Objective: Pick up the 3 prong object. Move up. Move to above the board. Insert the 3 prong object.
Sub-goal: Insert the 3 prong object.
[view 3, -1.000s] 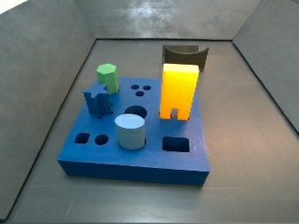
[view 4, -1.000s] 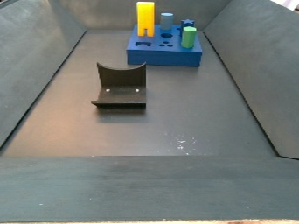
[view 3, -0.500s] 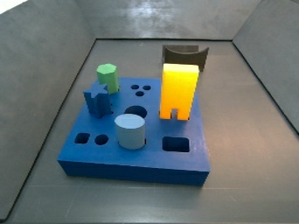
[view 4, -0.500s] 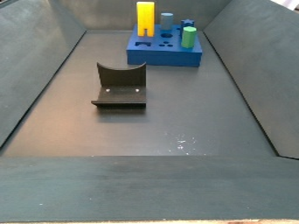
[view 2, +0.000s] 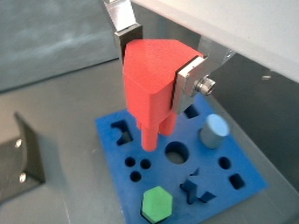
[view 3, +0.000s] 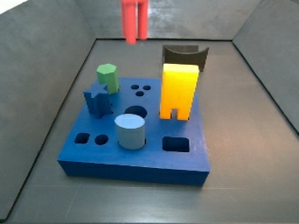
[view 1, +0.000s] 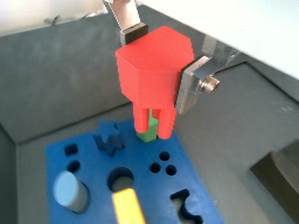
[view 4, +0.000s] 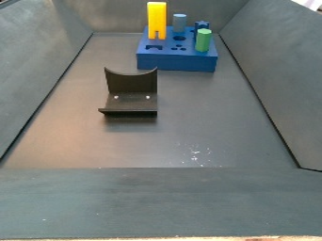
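Observation:
My gripper (view 1: 160, 63) is shut on the red 3 prong object (view 1: 152, 74), its silver fingers (view 1: 191, 79) pressed against two sides of the wide head. The same grip shows in a wrist view (view 2: 158, 63) with the red object (view 2: 149, 92) held high, prongs pointing down. Below it lies the blue board (view 1: 87, 171), seen in both wrist views (view 2: 216, 188), with three small round holes (view 2: 138, 166). In a side view only the red prongs (view 3: 135, 19) show at the upper edge, above and behind the board (view 3: 135, 169). The gripper is out of frame there.
On the board stand a yellow two-legged block (view 3: 179, 90), a green hexagonal peg (view 3: 107, 77), a blue star peg (view 3: 97, 101) and a grey-blue cylinder (view 3: 129, 131). The dark fixture (view 4: 130, 91) stands on the floor apart from the board (view 4: 176, 58). Grey walls enclose the floor.
The red prongs have come into a side view at its upper edge, where nothing red showed before. The board, its pegs and the fixture have not moved.

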